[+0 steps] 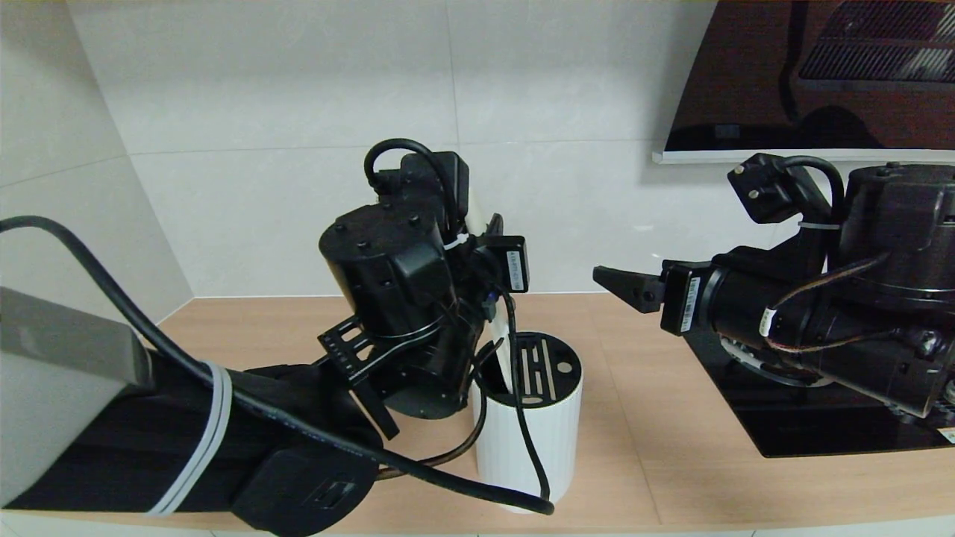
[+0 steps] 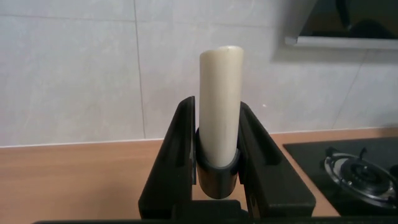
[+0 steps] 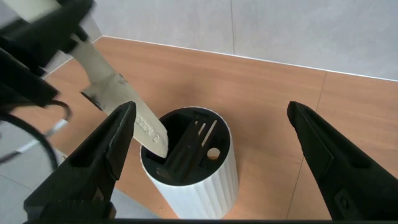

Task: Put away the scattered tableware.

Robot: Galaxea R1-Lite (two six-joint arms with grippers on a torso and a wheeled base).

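**Status.** The left tool [image 2: 217, 113] is clamped on the cream handle of a knife [image 3: 122, 99]. The blade points down at a slant. Its tip is at the mouth of the white holder [image 1: 534, 436], over the dark open section beside the slotted insert. Whether the tip is already below the rim cannot be told. The right tool [image 3: 211, 111] hangs above and beside the holder, its fingers spread wide and holding nothing. The holder stands free on the counter [image 1: 664, 418], near the front edge, with the hob [image 1: 791, 429] on the robot's right.

**Hazards.**
- Tilted blade: if lowered at this angle, the tip is likely to catch the rim or the insert instead of entering cleanly.
- Unsecured holder: nothing steadies it. A sideways push from the blade could slide it or tip it toward the counter edge.
- Early release: opening the left tool before the blade is seated could let the knife fall out or lean against the rim.

**Count.**
- Knives: one.
- Holders: one, with several narrow slots and one round hole.
- Tools: two.
- Hobs: one.
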